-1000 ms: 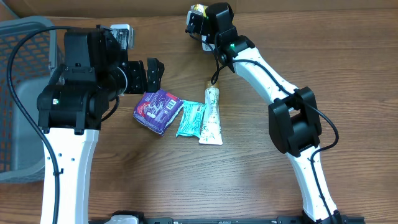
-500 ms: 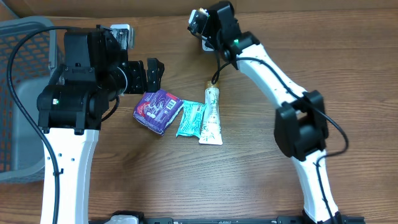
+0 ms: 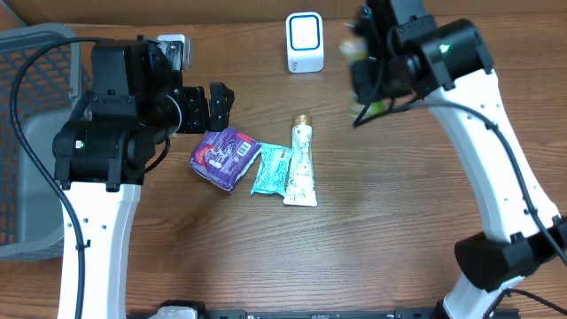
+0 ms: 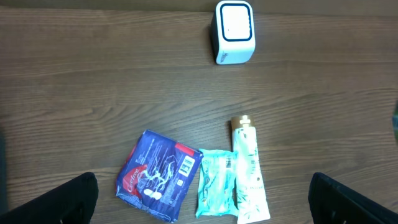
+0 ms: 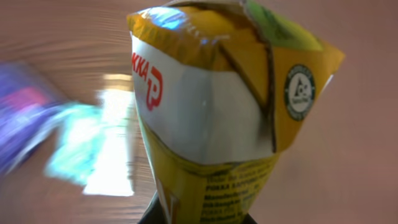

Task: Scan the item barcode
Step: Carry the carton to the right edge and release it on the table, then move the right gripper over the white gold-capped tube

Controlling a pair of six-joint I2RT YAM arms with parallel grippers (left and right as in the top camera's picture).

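Observation:
My right gripper (image 3: 367,64) is shut on a yellow and white drink carton (image 5: 205,106), which fills the right wrist view. From overhead the carton (image 3: 358,44) is a motion-blurred patch to the right of the white barcode scanner (image 3: 305,42), apart from it. The scanner (image 4: 235,31) stands upright at the table's far edge. My left gripper (image 3: 218,106) hangs open above the table's left half, nothing between its fingers (image 4: 65,200).
A purple packet (image 3: 225,157), a teal packet (image 3: 271,170) and a white tube (image 3: 301,166) lie side by side mid-table, below the left gripper. A grey basket (image 3: 27,142) stands at the left edge.
The right arm has swung to the right with the carton, from right at the scanner to a spot beside it. The scanner now shows uncovered. The left arm has not moved.

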